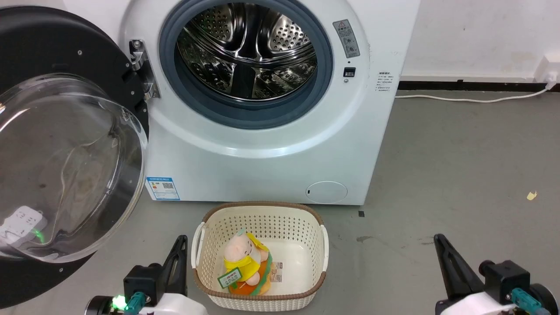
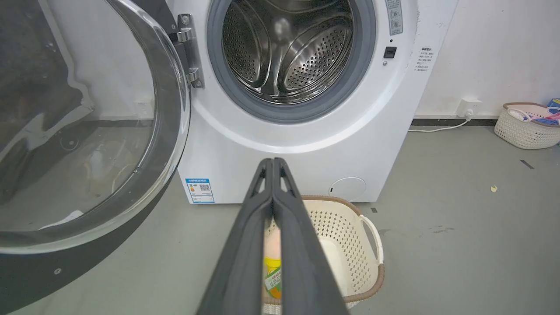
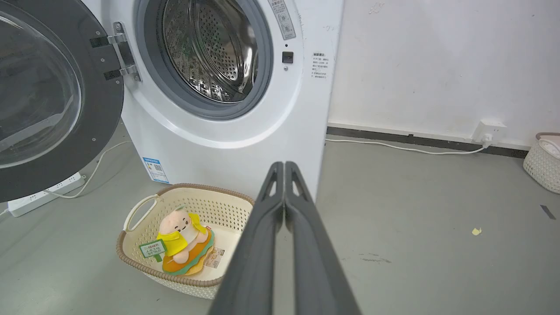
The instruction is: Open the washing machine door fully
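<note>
The washing machine door (image 1: 65, 153) hangs wide open, left of the washing machine (image 1: 262, 166). The left gripper (image 1: 181, 240) and right gripper (image 1: 439, 238) (both empty) have jaws pressed together. A soft push outward could finish it.

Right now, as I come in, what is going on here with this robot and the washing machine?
A two-armed robot faces a white washing machine. The washing machine door stands wide open on its hinge at the robot's left, so the steel drum is exposed. Both arms' jaws are shut, hold nothing and hang low, apart from the door. A basket with a plush toy in it sits on the floor in front of the machine.
</note>
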You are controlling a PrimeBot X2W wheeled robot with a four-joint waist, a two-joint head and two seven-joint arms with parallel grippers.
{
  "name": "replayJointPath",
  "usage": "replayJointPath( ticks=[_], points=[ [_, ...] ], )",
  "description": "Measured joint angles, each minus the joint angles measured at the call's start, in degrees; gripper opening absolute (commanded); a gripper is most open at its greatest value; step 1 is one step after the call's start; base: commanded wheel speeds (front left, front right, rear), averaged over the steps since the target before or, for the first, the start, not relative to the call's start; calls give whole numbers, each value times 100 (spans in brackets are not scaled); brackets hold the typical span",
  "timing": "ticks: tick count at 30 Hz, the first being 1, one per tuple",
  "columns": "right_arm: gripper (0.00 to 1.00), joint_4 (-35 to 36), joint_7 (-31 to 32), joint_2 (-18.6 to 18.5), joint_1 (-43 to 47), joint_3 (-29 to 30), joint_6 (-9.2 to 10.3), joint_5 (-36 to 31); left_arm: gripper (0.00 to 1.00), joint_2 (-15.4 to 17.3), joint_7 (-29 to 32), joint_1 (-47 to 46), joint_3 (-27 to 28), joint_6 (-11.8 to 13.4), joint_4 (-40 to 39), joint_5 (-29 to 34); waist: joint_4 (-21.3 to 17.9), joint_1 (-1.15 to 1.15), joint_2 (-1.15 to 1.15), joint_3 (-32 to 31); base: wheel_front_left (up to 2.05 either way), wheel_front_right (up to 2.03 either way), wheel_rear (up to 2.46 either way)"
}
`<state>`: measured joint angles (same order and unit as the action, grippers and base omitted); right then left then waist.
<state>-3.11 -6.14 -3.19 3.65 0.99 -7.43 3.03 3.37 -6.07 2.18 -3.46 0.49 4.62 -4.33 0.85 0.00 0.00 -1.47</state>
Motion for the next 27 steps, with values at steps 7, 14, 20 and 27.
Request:
replayJointPath(
  ticks=[7, 14, 20, 27],
  points=[
    [0, 30, 74, 0, -70, -13, 0, -37, 0, -7, 65, -10, 43, -1, -65, 74, -12, 0, 0, 20, 0, 0, 0],
    [0, 69, 162, 0, -77, -26, -1, -57, 0, -14, 159, -15, 75, -14, -119, 122, -23, 0, 0, 41, 0, 0, 0],
    [0, 109, 236, 1, -96, -36, -1, -114, 0, -26, 236, -40, 109, -15, -164, 162, -33, 0, 0, 58, 0, 0, 0],
    [0, 157, 314, 1, -185, -47, -1, -155, 0, -30, 311, -100, 175, -15, -240, 201, -45, 0, 0, 78, 0, 0, 0]
  ],
)
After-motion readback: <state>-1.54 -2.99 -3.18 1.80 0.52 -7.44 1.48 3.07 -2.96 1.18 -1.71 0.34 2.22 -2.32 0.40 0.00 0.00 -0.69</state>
